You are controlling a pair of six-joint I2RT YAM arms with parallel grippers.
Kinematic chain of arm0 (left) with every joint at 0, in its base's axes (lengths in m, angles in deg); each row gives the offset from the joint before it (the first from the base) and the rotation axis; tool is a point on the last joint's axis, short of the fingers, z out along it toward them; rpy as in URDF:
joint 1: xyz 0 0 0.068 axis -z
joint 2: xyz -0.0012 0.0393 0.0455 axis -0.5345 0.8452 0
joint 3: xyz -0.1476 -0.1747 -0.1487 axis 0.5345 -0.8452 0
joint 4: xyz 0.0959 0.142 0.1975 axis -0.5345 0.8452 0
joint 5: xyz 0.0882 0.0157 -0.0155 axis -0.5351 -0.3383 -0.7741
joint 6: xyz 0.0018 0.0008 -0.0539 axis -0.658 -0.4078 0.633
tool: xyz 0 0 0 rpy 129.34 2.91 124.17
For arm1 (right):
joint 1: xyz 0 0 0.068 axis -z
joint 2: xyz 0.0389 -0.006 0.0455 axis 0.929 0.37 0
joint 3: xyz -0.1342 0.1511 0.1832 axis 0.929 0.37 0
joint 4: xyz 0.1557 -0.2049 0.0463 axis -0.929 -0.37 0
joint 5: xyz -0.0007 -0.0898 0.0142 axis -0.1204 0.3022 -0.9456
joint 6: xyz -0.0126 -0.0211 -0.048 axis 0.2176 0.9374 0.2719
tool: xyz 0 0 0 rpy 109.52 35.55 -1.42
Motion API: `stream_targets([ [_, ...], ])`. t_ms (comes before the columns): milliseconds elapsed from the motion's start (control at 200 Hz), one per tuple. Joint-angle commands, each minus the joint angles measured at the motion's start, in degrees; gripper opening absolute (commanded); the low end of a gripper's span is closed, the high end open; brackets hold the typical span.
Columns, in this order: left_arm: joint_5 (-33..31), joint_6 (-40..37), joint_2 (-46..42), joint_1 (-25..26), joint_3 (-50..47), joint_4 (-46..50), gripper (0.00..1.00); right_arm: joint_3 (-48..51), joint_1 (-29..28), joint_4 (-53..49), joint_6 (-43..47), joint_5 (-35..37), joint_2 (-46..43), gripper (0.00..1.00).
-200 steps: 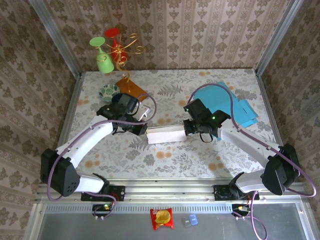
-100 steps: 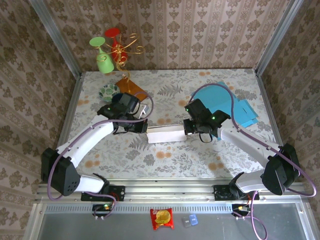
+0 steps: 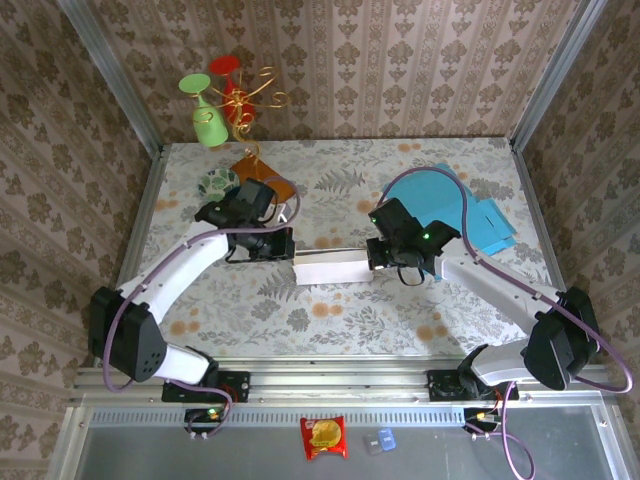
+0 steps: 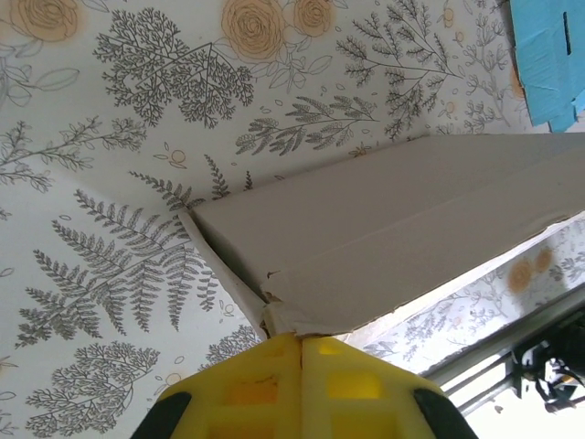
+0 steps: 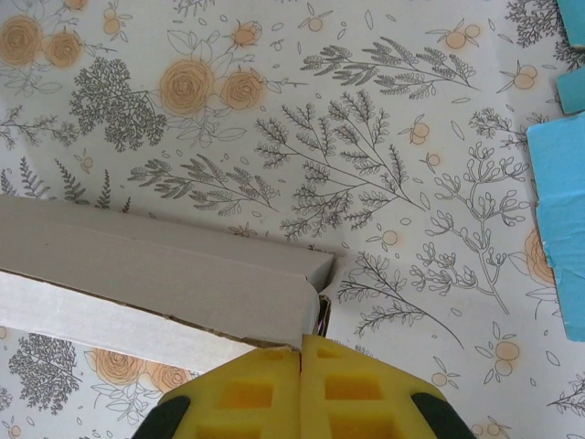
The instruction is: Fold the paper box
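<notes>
I see my left pincer (image 4: 300, 346) pressed together on one end flap of the long white paper box (image 3: 335, 268). My right pincer (image 5: 300, 355) pinches the other end, and the box stretches between them above the floral bench (image 3: 400, 310).

Background clutter
A green plastic goblet (image 3: 208, 128) is hung from a gold wire rack (image 3: 262, 85); blue cardboard sheets (image 3: 490, 225) are laid flat.
</notes>
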Motion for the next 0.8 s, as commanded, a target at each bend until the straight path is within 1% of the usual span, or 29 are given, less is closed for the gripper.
stream_targets([
  [0,4.75,1.33,1.21,-0.75,2.19,1.84,0.00,-0.37,-0.99,-0.08,-1.12,-0.72,2.15,0.00],
  [130,4.89,0.15,0.96,-1.14,1.08,1.47,0.00,-0.35,-0.99,0.10,-1.09,-0.65,2.27,0.00],
  [335,5.21,-1.55,-1.61,-1.66,-3.57,-4.80,0.00,0.22,-0.95,0.65,-1.19,-0.84,2.15,0.00],
  [530,5.64,-2.99,-3.13,-1.80,-7.18,-7.76,0.00,0.71,-1.08,1.37,-0.55,-0.96,1.65,0.00],
  [795,4.84,-4.33,-4.24,-1.73,-7.46,-6.31,0.00,0.45,-1.17,1.18,0.15,-0.31,1.83,0.00],
])
